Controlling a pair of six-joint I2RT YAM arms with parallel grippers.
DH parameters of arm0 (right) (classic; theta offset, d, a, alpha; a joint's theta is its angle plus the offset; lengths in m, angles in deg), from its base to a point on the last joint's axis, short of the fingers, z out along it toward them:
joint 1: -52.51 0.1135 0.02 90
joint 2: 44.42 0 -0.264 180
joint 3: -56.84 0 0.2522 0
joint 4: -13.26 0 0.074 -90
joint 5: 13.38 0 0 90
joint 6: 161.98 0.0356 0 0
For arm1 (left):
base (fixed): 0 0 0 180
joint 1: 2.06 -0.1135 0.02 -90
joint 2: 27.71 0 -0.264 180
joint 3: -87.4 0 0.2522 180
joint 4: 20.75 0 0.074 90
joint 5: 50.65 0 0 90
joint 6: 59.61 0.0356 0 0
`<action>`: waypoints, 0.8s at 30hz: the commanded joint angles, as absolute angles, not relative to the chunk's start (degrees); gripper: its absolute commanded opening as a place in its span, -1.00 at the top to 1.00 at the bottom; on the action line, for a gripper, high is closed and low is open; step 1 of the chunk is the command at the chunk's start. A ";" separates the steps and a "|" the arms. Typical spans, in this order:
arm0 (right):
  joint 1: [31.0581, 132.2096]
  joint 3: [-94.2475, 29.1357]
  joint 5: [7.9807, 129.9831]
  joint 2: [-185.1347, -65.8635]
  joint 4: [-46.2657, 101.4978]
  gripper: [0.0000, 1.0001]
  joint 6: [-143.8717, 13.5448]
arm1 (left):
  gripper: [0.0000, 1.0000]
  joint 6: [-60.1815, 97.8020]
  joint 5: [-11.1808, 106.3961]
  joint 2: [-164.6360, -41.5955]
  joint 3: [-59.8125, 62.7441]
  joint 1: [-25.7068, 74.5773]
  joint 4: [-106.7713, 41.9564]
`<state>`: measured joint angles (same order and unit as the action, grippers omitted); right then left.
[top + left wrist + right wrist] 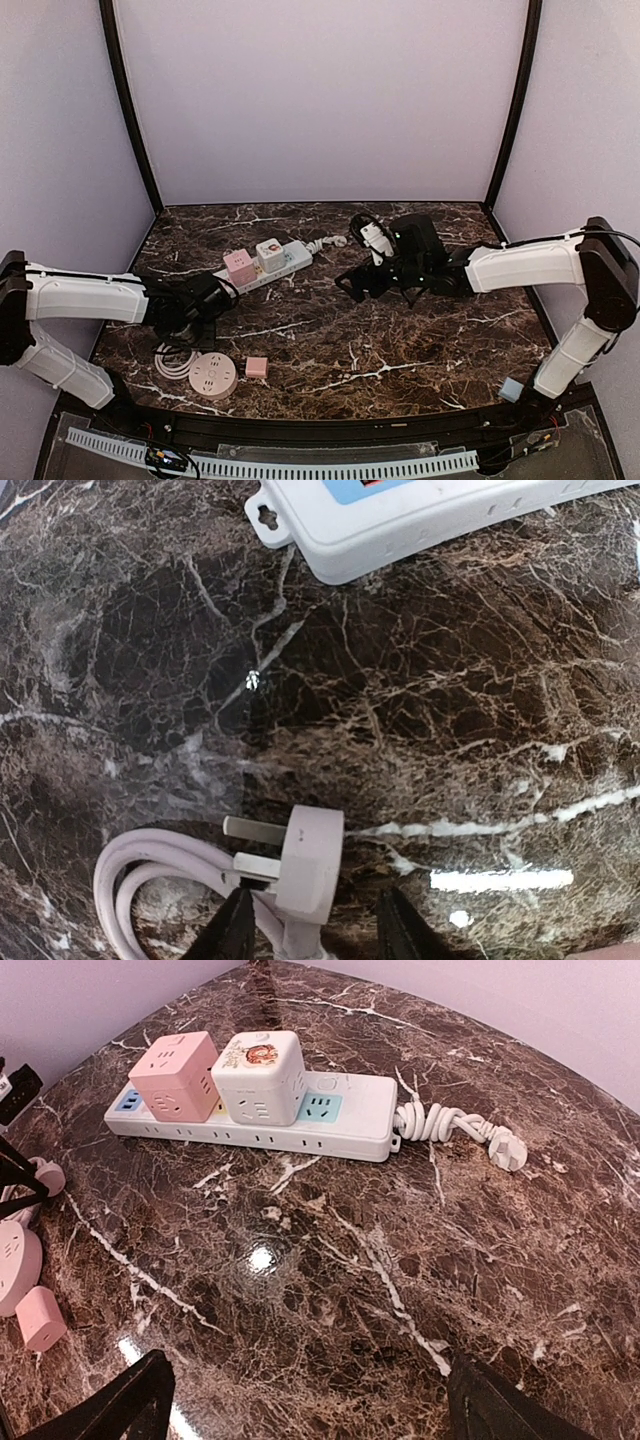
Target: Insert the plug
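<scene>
A pale lilac three-pin plug (308,862) lies on the marble table, prongs pointing left, its cable (130,880) looping away to the left. My left gripper (315,935) is open and straddles the plug; the left fingertip (235,928) sits just under the prongs and the right one stands clear of the plug body. The white power strip (290,258) lies beyond the plug and shows in the left wrist view (420,520) and the right wrist view (350,1120). My right gripper (310,1410) is wide open and empty, to the right of the strip (355,283).
A pink cube adapter (172,1075) and a white cube adapter (262,1075) sit plugged on the strip. The strip's own bundled cable (445,1125) lies at its right end. A round pink socket (212,375) and a small pink cube (256,367) lie near the front left.
</scene>
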<state>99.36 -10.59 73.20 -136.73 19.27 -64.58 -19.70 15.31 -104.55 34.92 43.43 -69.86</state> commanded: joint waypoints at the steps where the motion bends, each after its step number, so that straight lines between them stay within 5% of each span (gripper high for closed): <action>1: 99.81 -9.12 73.54 -134.63 17.69 -0.88 -64.36 | 0.26 -19.26 17.03 -106.08 36.00 43.22 -67.87; 12: 99.80 -5.90 75.14 -129.41 18.47 -0.88 -64.16 | 0.60 -17.30 18.84 -108.99 33.46 43.39 -64.98; 24: 99.79 -2.74 79.83 -124.90 20.09 -0.89 -64.15 | 0.68 -15.91 19.81 -120.88 22.17 48.61 -61.50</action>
